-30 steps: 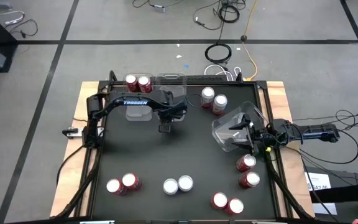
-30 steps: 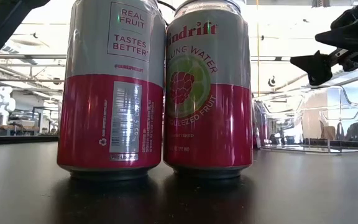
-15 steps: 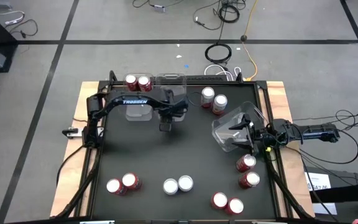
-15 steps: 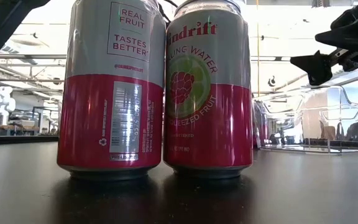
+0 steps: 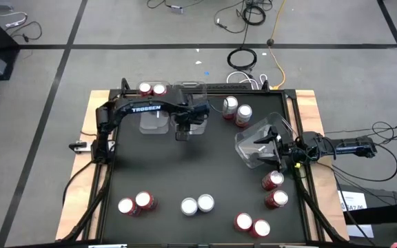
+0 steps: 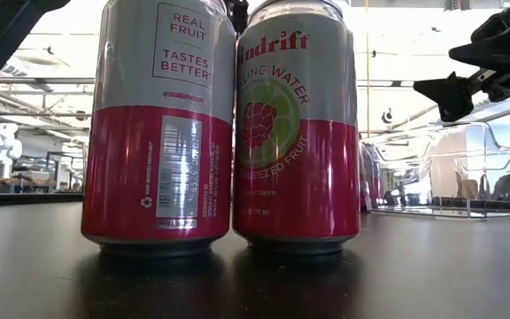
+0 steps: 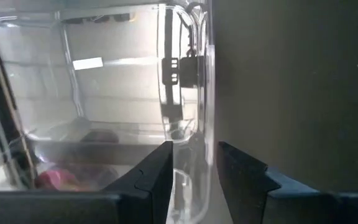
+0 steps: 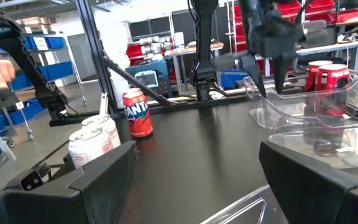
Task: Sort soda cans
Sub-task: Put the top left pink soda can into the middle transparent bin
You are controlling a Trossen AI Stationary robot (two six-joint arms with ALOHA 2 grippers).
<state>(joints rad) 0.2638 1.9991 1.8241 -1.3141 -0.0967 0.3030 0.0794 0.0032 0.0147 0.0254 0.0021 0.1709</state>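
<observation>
Reading left fingers (image 5: 182, 132) as slightly apart, far-centre over the desk (image 5: 205, 169), above a side wall of the left bin (image 7: 104, 93) without clamping it. Reading right fingers (image 5: 265, 147) as wide apart, hovering at the right bin (image 5: 245, 153), holding nothing.

No can in any grip. Counting six pairs of cans, five of them out on the desk:
- far left (image 5: 151, 89), inside the left bin
- far right (image 5: 236, 111)
- right edge (image 5: 275, 189)
- near right (image 5: 252, 224)
- near centre (image 5: 197, 204)
- near left (image 5: 136, 204)

Sorting barely begun, by the look of it.

Risks from here:
- Lowering with the wall below the fingers: could hook the rim, drag or tip the light bin, and the far-left pair with it.
- Closing now: would pinch air, not a can.
- Paired cans touching: coming down with fingers this narrow could land on a rim or topple the neighbour. Better to open fully first and approach from the free side.
- Right bin sitting skewed near the far-right and right-edge pairs: any nudge could slide it into them.
- Can't tell body colour from above for every pair, so a wrong-bin drop is possible.
</observation>
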